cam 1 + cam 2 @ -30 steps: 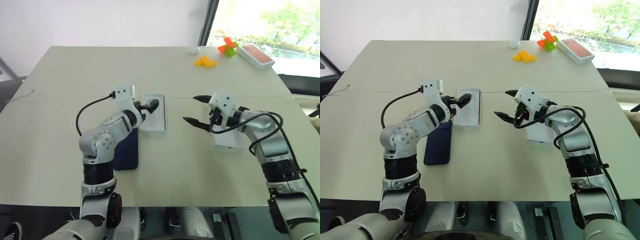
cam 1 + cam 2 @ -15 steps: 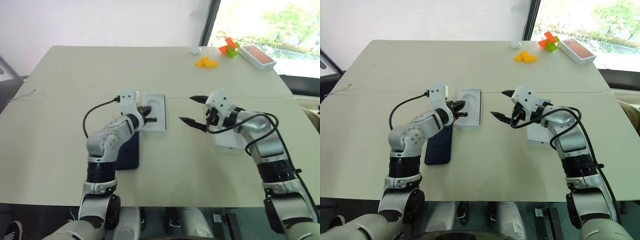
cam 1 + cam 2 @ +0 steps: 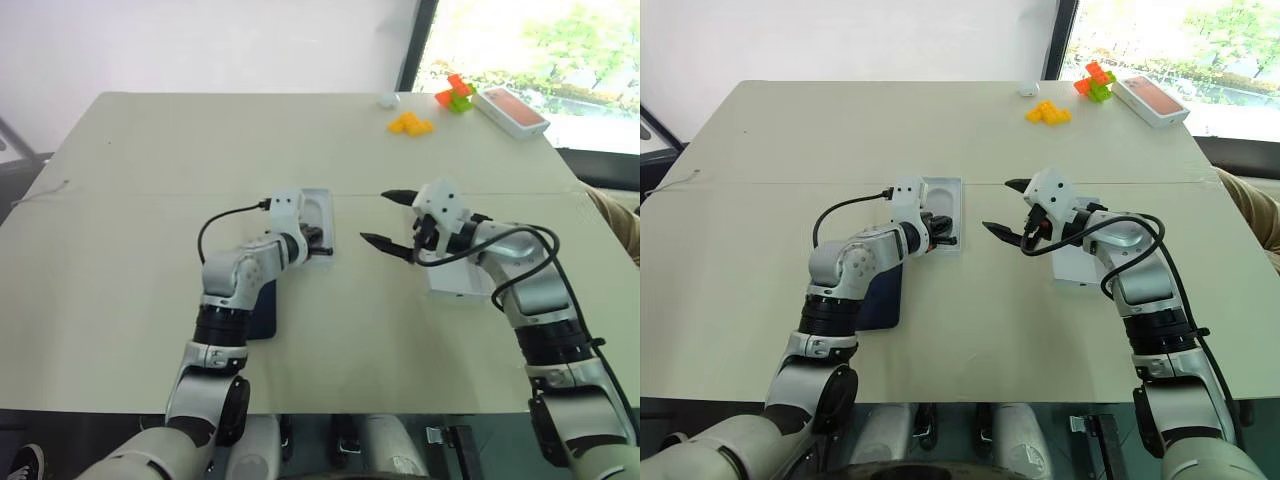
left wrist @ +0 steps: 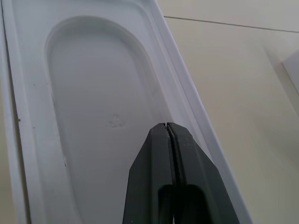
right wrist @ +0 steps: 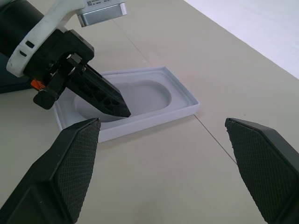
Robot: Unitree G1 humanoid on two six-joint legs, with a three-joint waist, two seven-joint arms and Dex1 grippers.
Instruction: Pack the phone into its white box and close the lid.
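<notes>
While the left fingers [image 4: 167,128] sit pressed together, holding nothing, over the white insert with oval recess [image 3: 322,218], that tray lies empty. The phone [image 3: 883,298] lies flat on the worktop [image 3: 120,180] under the left arm. Right fingers [image 3: 388,218]: spread wide, empty, over bare table.

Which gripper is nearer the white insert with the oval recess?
Left. The left gripper is shut, its tips over the insert. The right gripper hangs open above bare table, apart from the insert on its left.
</notes>
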